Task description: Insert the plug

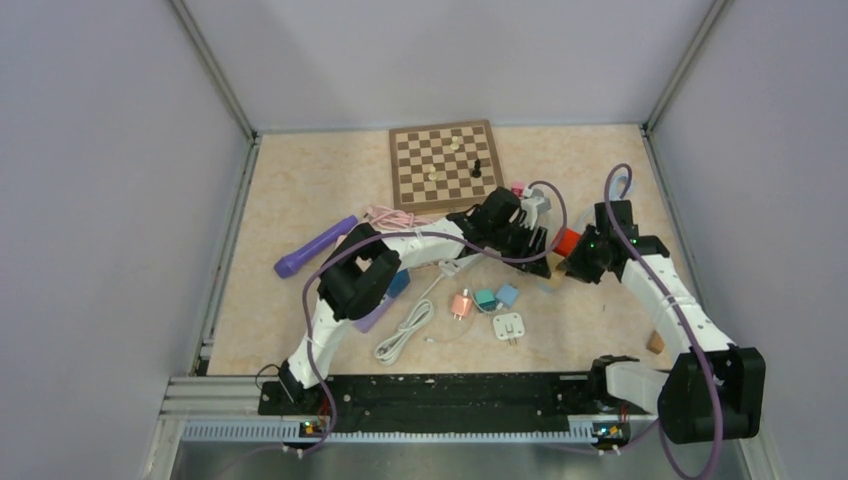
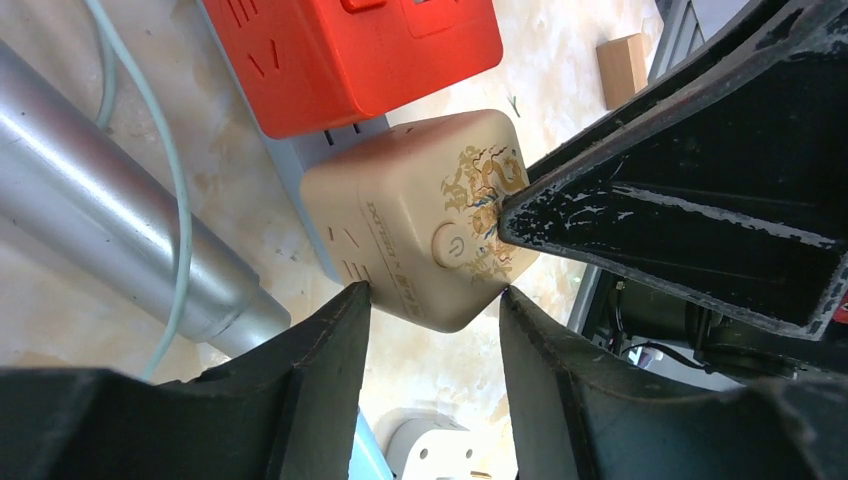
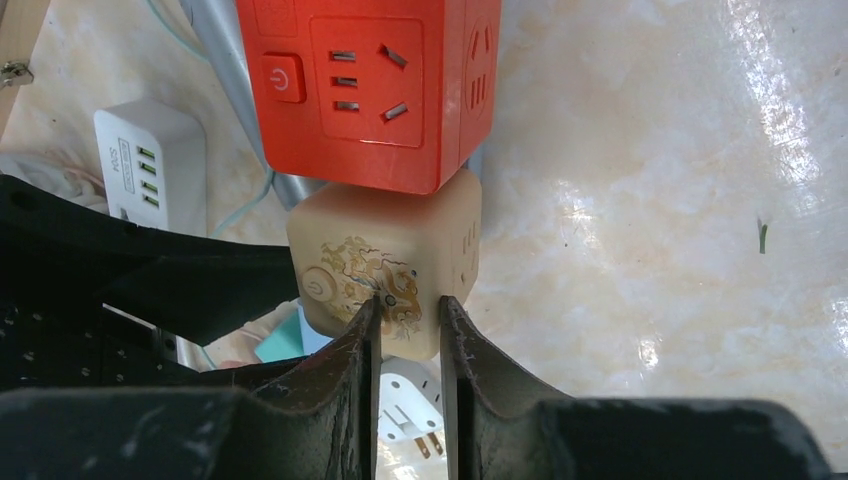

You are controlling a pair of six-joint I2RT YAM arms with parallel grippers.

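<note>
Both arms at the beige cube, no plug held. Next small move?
Probably open the right end effector and back it off. Its fingers sit nearly closed on the beige socket cube, holding no plug, while the left end effector already brackets the cube.

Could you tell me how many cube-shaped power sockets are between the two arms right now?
2. The red cube socket sits nearer to the right wrist camera. The beige cube socket touches it, at the right pincer tips. Others may be hidden under the arms.

The beige socket cube point(image 1: 556, 268) is mostly hidden by both arms at centre right of the top view; the orange cube point(image 2: 350, 50) is just beyond it.
</note>
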